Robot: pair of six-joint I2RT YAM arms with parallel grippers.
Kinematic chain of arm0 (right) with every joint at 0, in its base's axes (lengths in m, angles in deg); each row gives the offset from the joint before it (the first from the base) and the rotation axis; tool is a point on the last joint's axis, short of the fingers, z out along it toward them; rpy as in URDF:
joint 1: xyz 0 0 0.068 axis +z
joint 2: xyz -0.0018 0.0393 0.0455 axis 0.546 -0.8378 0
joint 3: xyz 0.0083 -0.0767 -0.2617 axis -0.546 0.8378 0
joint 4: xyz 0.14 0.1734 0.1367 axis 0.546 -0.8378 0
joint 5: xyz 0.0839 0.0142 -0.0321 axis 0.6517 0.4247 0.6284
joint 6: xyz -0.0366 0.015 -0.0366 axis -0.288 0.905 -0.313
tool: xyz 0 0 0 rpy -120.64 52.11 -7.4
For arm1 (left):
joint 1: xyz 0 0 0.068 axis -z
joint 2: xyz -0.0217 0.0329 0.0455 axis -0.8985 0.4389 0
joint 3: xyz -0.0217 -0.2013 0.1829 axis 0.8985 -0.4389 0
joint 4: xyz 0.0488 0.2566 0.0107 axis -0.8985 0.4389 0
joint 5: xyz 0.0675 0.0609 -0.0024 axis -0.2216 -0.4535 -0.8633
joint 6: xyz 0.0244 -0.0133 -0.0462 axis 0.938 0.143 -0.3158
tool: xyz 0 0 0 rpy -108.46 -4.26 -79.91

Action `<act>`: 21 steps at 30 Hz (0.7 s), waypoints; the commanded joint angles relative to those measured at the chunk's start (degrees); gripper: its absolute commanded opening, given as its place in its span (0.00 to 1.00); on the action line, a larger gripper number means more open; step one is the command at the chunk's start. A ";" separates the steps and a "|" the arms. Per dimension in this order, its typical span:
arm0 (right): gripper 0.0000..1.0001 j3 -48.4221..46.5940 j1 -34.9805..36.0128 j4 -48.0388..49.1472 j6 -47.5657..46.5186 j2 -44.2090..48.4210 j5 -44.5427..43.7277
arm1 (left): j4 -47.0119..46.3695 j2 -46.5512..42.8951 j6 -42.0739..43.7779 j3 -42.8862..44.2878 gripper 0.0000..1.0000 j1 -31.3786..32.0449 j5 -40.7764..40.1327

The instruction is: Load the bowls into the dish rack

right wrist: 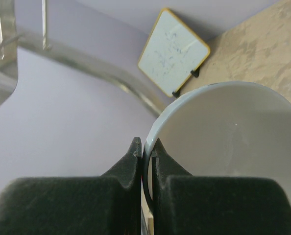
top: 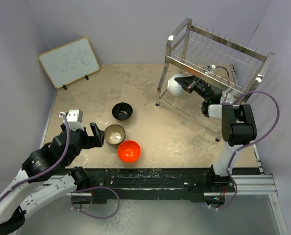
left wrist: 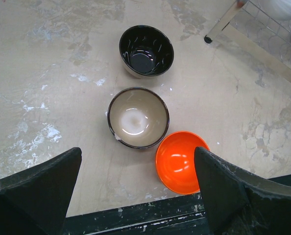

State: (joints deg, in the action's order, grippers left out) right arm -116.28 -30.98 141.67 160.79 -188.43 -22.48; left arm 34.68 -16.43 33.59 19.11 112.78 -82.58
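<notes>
Top, left-wrist and right-wrist views. The tabletop (top: pixel 175 132) carries every item. The dish rack (top: pixel 187 39) stands at its far right; in the top view the rack's long axis runs from far left to near right. A whiteboard (top: pixel 69 62) leans at the far left corner, well apart from the work.

The right tool (right wrist: pixel 145 142) lies along that long axis, under the upper tier and pointing toward the rack's left end. Its fingers are clenched on the rim of the white bowl (top: pixel 175 84), one finger inside and one outside. The bowl is held on edge at the left end of the rack, below the upper tier and above the lower one. Whether the bowl touches any wire cannot be told.

The left tool (left wrist: pixel 137 154) hovers with its fingers spread wide and grips nothing. Three bowls sit upright on the tabletop ahead of it, all outside the rack. The tan bowl (left wrist: pixel 138 117) is nearest, between the spread fingers in the wrist view. The orange bowl (left wrist: pixel 181 161) lies just beside it on the right, and the black bowl (left wrist: pixel 146 51) lies beyond it, toward the rack.

Judgement: seating the white bowl likely calls for a short descent onto the lower tier. The left arm is nearer the three remaining bowls, the right arm nearer the rack.
</notes>
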 commanded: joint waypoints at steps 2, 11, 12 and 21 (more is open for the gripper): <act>0.00 -6.99 -0.88 13.27 6.10 -5.58 -2.40 | -1.29 0.74 0.02 0.04 0.99 0.01 -0.54; 0.00 -10.24 -0.88 14.75 8.02 -9.89 -6.00 | -1.26 0.94 -0.09 0.02 0.99 0.05 -0.77; 0.00 -10.59 -0.88 14.76 8.25 -10.46 -6.39 | -1.28 0.89 -0.05 0.04 0.99 0.05 -0.77; 0.00 -11.93 -0.88 14.47 10.46 -16.48 -8.28 | -1.28 0.01 -0.09 0.02 0.99 0.03 -0.64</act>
State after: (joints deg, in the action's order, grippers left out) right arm -125.64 -31.99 150.16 169.21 -203.67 -28.36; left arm 34.70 -16.06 33.59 19.11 112.78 -82.60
